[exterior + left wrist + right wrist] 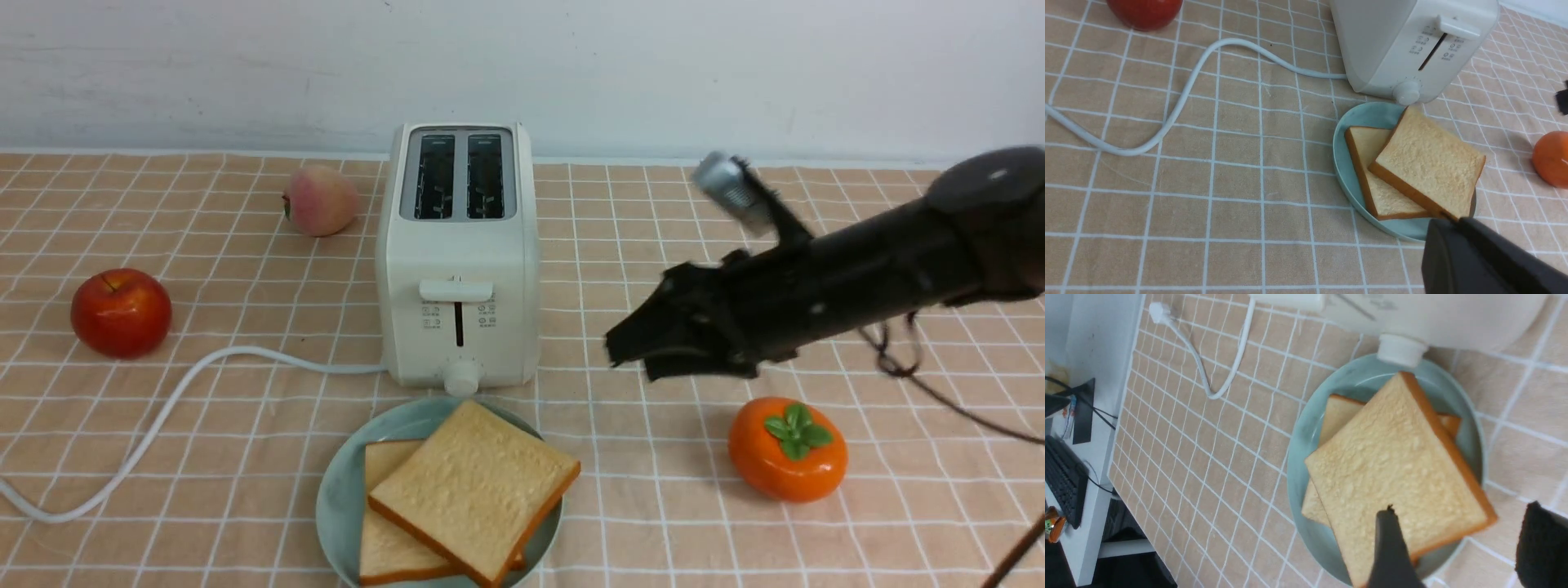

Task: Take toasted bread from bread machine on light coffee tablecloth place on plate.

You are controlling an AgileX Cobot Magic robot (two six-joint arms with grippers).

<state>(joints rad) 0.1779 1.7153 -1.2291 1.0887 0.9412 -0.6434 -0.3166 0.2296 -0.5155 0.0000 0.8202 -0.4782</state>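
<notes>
Since 2 slices of toasted bread (473, 490) lie overlapped on the plate (341, 490) in front of the empty bread machine (457, 261), the right end effector (633, 353), jaws spread and gripping nothing, should withdraw high, clear of the top slice (1392, 473); the left end effector (1447, 241) sits clenched.

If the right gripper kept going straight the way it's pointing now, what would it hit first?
Most likely the top toast slice on the plate: the open fingers of the right gripper frame that slice's corner in the wrist view. Depth is unclear, so it might pass just above it.
</notes>
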